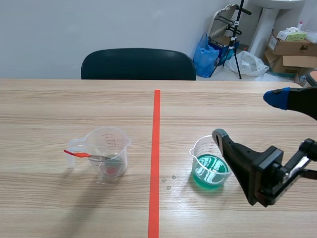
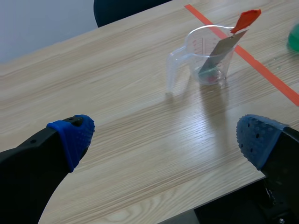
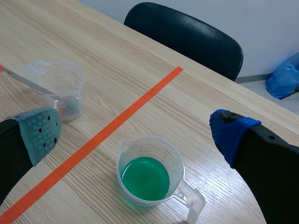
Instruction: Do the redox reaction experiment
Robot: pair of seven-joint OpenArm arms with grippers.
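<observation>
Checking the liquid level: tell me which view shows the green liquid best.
Right wrist view: it looks down into the beaker onto the green liquid. Scene view: side-on, right gripper partly covering. Left wrist view: only a green sliver.

The right pincer's (image 1: 248, 115) finger hides the green beaker's (image 1: 205, 171) handle side in the scene view. The left wrist view cuts that beaker off (only a green sliver shows). The clear beaker's (image 2: 205, 49) scale marks are too small to read.
</observation>
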